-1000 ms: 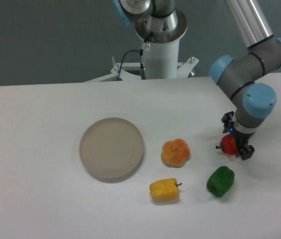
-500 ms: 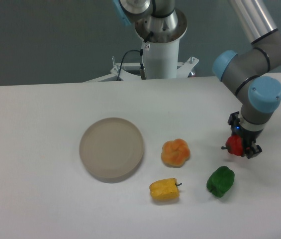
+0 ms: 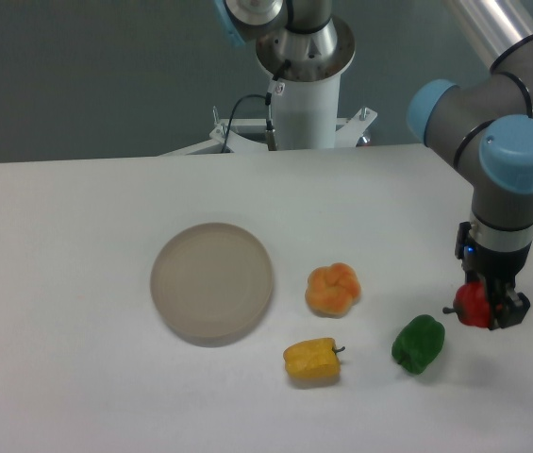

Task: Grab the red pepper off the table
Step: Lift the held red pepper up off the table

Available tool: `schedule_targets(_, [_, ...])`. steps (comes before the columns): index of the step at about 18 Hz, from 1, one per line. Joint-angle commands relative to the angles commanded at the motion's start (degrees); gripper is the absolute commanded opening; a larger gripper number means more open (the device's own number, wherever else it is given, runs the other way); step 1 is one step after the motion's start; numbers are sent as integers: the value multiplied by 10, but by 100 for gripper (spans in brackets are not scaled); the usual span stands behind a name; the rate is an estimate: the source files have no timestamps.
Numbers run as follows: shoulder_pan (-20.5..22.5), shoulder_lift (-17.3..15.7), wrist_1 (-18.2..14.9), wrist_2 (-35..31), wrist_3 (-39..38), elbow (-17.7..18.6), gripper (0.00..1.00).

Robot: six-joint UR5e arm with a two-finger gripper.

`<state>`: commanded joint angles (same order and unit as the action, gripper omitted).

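1. Here the gripper points straight down, its jaws pinching the red pepper between them; the dark fingers partly hide the pepper's right side.
2. The red pepper hangs just right of the green pepper and slightly farther back, not touching it; it is held in the gripper, well above the table.
3. The yellow pepper lies to the left of the green pepper, with its short stem pointing toward it.
4. The orange pepper stands left of the green pepper and farther back, just behind the yellow one.
5. The round beige plate lies well left of the green pepper, beyond the orange pepper, flat on the white tabletop.
6. The arm's grey wrist with blue caps rises behind and above the green pepper, to its right.
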<state>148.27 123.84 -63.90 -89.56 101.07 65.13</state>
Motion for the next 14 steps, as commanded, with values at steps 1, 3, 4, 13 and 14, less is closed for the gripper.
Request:
schedule_targets(1, [-1,0,0,1,0,-3,35])
schedule_targets(3, [-1,0,0,2,0,-4,35])
schedule_targets(4, [-1,0,0,3,0,-7,35])
schedule_targets(13, [-11,3,1,4,-2,-8,36])
schedule_targets(14, [-11,2,1,4,-2,-8,36])
